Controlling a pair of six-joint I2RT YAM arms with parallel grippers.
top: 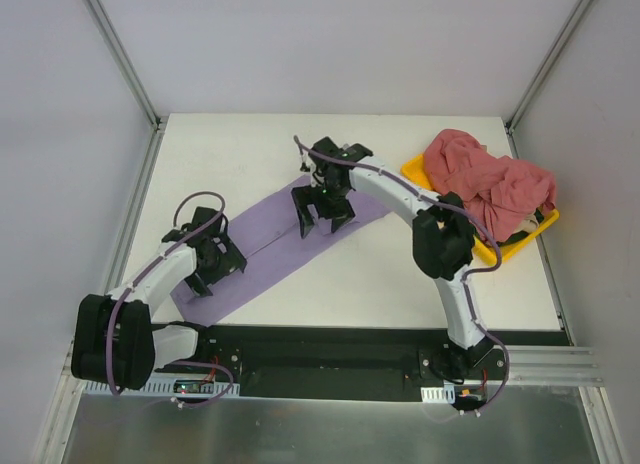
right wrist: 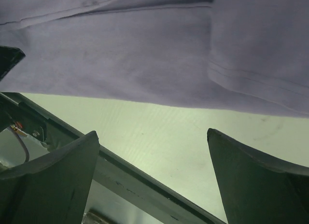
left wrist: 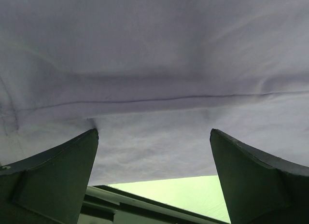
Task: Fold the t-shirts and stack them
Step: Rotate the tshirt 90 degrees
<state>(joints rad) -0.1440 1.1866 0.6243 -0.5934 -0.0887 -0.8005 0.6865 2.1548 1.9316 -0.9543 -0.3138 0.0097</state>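
A lavender t-shirt lies flat as a long folded strip running diagonally across the white table. My left gripper is open just above its near left end; in the left wrist view the purple cloth fills the frame between the spread fingers. My right gripper is open above the strip's far right end; the right wrist view shows the shirt's hem and bare table below it. Dusty pink-red t-shirts lie heaped on a yellow tray at the right.
The white table has a black strip along its near edge. Metal frame posts stand at the back corners. The tray sits near the table's right edge.
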